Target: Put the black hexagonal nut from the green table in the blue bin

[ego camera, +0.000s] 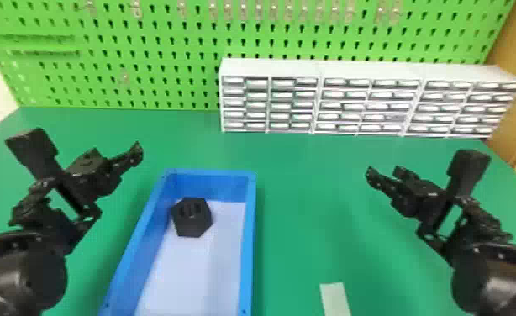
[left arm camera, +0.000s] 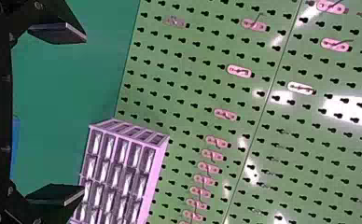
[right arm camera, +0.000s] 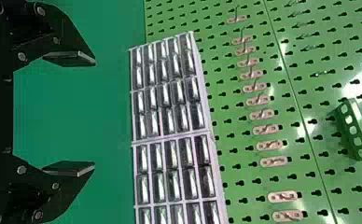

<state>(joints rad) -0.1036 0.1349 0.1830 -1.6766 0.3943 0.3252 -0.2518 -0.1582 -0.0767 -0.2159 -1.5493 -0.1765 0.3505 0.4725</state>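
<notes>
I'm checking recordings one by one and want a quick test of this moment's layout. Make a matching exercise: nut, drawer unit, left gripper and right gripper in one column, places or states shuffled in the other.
1. Nut
2. Drawer unit
3. Left gripper
4. Right gripper

A. Open, to the right of the bin
B. At the back of the table, by the pegboard
C. Inside the bin, toward its far end
D. Open, to the left of the bin

Pairs: 1-C, 2-B, 3-D, 4-A
</notes>
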